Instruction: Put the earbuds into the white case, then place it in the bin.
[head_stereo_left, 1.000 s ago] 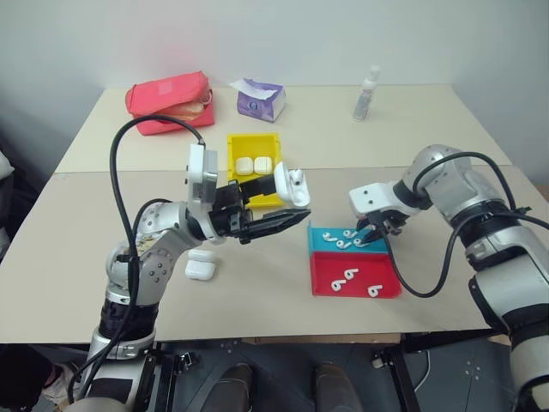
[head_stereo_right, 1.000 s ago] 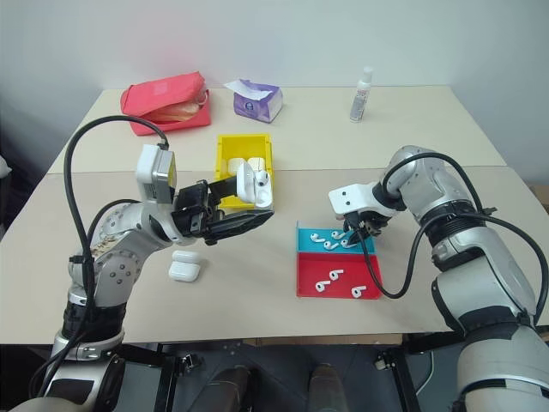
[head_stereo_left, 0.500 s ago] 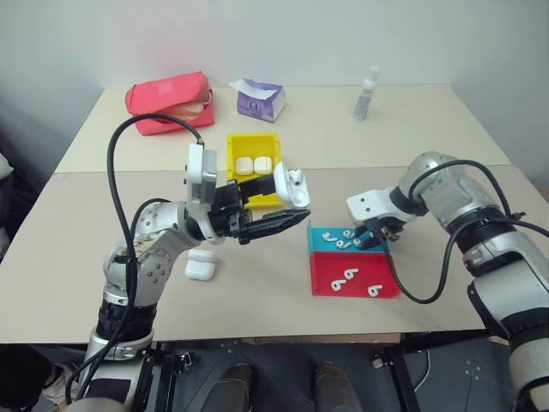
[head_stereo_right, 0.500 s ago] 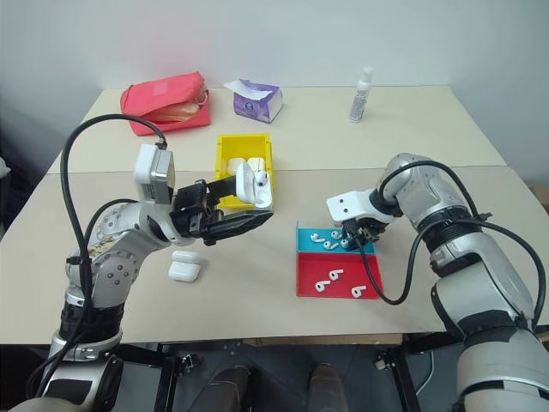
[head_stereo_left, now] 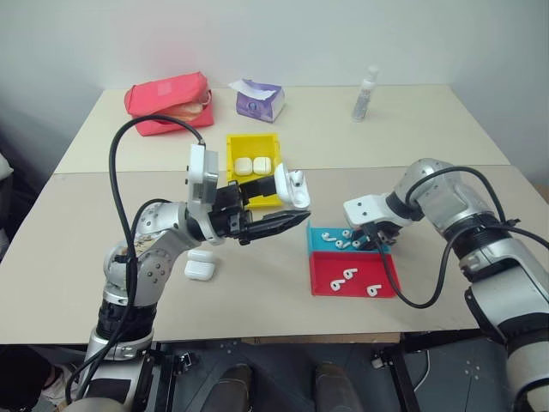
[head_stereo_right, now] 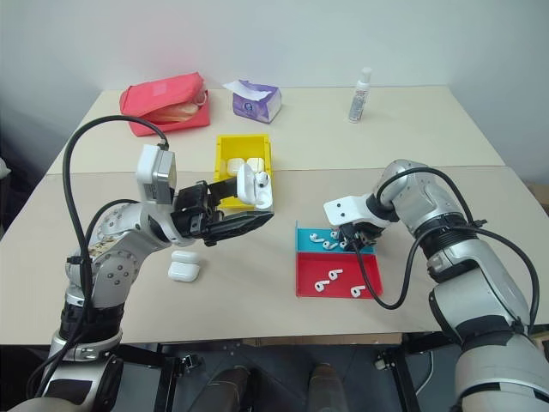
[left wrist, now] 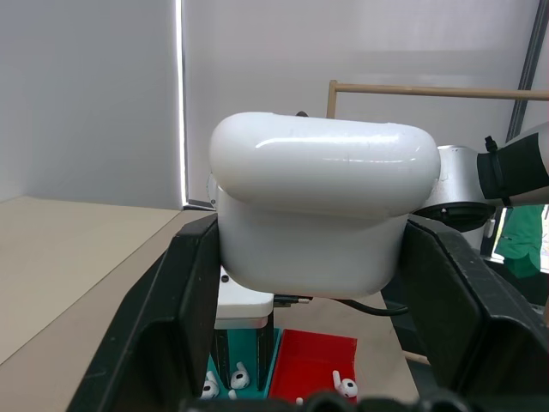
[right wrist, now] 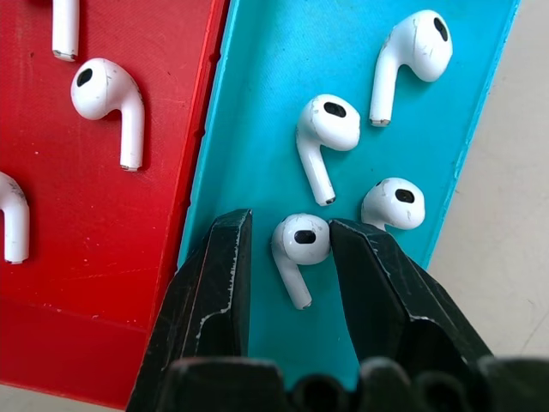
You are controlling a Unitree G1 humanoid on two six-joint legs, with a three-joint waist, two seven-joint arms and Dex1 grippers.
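R claw (right wrist: pixel 287 249) astride 1 earbud (right wrist: pixel 296 245), maybe touching

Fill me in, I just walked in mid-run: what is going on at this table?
The robot is packing earbuds into cases. Its left tool is shut on a white case with its lid flipped up, held above the table. Its right tool is down in the cyan tray, its fingers on either side of one earbud but not yet closed on it. More earbuds lie in the red tray. Two closed cases sit in the yellow bin, and another case lies on the table.
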